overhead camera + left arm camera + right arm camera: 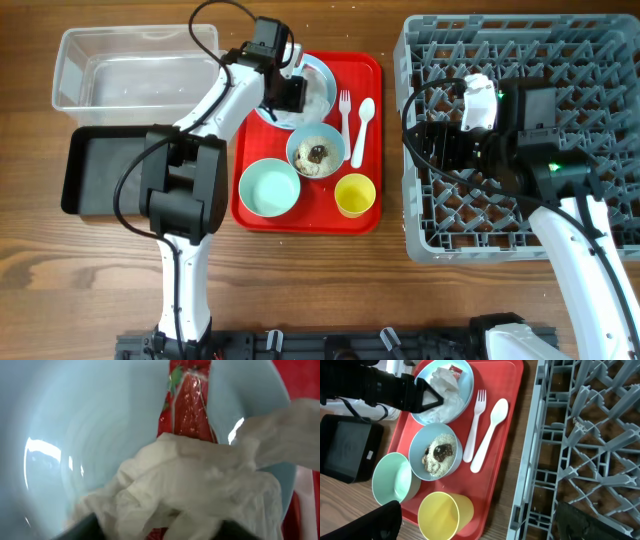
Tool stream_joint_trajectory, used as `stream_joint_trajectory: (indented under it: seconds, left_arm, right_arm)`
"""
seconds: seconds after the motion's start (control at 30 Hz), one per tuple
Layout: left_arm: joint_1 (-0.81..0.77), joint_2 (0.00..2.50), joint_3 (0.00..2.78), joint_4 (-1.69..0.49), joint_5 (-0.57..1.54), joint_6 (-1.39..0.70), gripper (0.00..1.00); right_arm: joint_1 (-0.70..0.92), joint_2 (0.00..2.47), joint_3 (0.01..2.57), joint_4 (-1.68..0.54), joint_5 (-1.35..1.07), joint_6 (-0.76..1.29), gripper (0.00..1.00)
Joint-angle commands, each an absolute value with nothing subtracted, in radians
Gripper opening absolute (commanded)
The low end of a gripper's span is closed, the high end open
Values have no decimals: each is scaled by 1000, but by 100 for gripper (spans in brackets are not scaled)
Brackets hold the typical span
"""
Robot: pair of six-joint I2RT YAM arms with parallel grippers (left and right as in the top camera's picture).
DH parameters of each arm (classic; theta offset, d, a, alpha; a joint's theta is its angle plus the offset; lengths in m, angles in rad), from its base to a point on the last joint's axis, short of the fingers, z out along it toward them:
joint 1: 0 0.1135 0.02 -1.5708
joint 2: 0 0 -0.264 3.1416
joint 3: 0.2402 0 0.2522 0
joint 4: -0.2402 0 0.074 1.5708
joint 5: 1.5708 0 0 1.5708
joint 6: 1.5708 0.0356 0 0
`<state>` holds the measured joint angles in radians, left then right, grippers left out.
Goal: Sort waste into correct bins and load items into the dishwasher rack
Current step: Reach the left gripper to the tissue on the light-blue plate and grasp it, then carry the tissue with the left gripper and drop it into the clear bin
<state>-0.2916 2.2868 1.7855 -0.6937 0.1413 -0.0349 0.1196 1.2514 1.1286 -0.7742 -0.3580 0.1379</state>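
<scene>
A crumpled white napkin point(316, 97) with a red packet point(190, 405) lies on the pale blue plate point(322, 75). My left gripper point(290, 92) is down on the plate, open, with its fingers either side of the napkin point(190, 480). A bowl point(317, 152) holds beige food scraps point(436, 452). An empty bowl point(269, 187), a yellow cup point(355, 195), a white fork point(346, 115) and a spoon point(362, 125) lie nearby. My right gripper point(428, 142) is open and empty at the left edge of the grey rack point(600, 60).
All the dishes sit on a red serving tray point(370, 75). A clear tub point(130, 65) stands at the back left, with a black tray point(100, 170) in front of it. The left arm reaches across between them and the red tray.
</scene>
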Motion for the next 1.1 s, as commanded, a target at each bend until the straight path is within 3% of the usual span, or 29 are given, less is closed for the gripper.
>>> stream_joint_trajectory:
  seconds: [0.0,0.03,0.07,0.23,0.37,0.57,0.63,0.67,0.7,0.73,0.87,1.07]
  left_arm:
    - [-293,2351,1799,-699,129,-91,35]
    - [-293,2362,1799,-705,129,-91,15]
    - [-293,2362,1799,-707,129,-93,4]
    - [-252,2210,1941,-851,130,-196,4]
    - [-106,2014,2032,-907,128,-194,4]
    - [147,2120,2029,-848,77,-180,5]
    - [188,2178,2029,-855,77,-180,13]
    - [198,2197,2029,-873,78,-181,26]
    - [201,2207,2029,-884,77,-180,92]
    - [201,2201,2032,-874,78,-181,100]
    - [196,2110,2089,-933,125,-180,100]
    - [68,1812,2102,-1256,220,-181,100]
  right_arm:
    - [120,1259,1147,-775,-346,134,100]
    - [120,1259,1147,-774,-345,134,100]
    - [120,1259,1147,-774,-345,134,100]
    - [120,1259,1147,-774,-346,134,100]
    - [120,1259,1147,-801,-346,135,100]
    - [120,1259,1147,-805,-346,135,100]
    - [120,1259,1147,-805,-345,134,100]
    - [120,1259,1147,-805,-345,134,100]
    - [120,1259,1147,-805,-346,134,100]
    - [120,1259,1147,-805,-346,134,100]
    - [120,1259,1147,-804,-346,135,100]
    - [120,1218,1148,-803,-451,135,100]
